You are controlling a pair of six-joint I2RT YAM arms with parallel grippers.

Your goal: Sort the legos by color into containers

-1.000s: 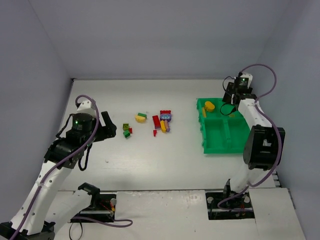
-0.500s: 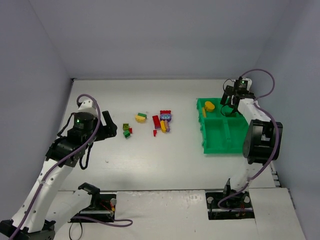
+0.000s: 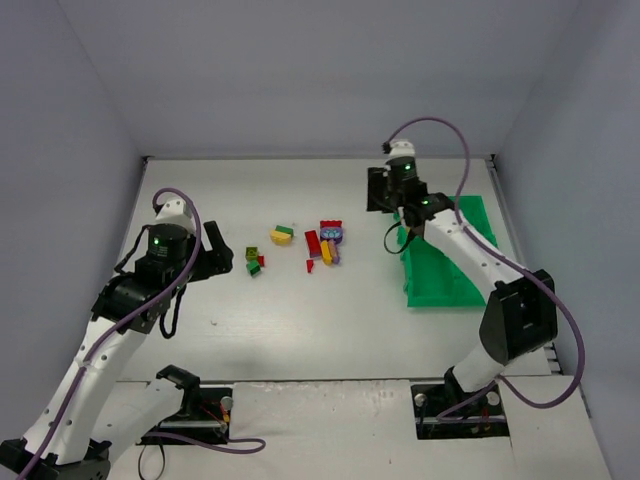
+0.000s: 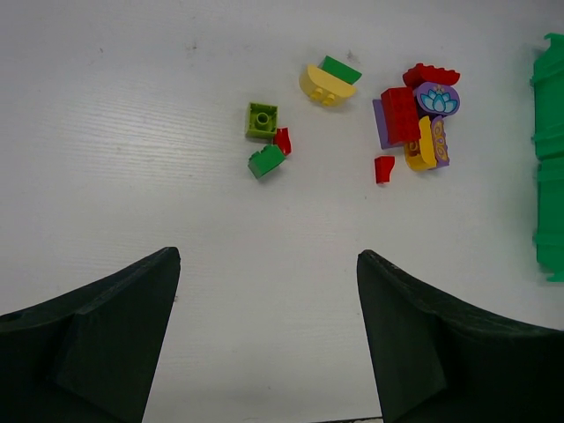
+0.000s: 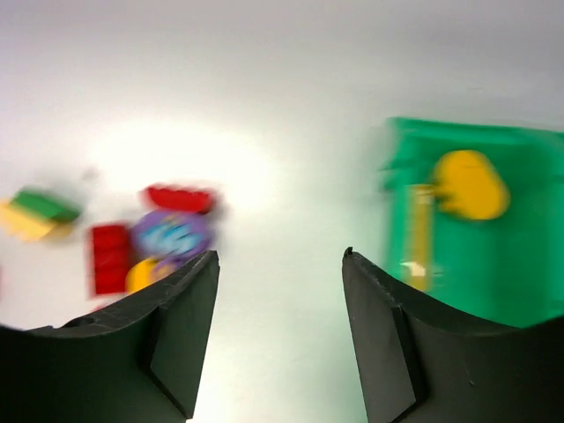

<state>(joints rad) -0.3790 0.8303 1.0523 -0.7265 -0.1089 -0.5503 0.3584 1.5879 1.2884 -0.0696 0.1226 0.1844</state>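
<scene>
Loose legos lie mid-table: a yellow and green pair [image 3: 281, 235], a red, purple and yellow cluster [image 3: 325, 243], and small green and red bricks [image 3: 254, 261]. The left wrist view shows the same cluster [image 4: 414, 119] and the green bricks [image 4: 263, 132]. The green tray [image 3: 440, 285] sits at the right. A yellow brick [image 5: 470, 183] lies in its far left compartment. My left gripper [image 4: 266, 256] is open and empty, left of the legos [image 3: 215, 250]. My right gripper [image 5: 278, 256] is open and empty, above bare table between the cluster and the tray [image 3: 380, 190].
The walls of the enclosure stand close on the left, back and right. My right arm [image 3: 460, 245] lies over the tray's far half and hides it from above. The right wrist view is blurred by motion.
My right gripper has swung left from above the tray's far compartments to above the table by the tray's far left corner. The left arm has not moved.
</scene>
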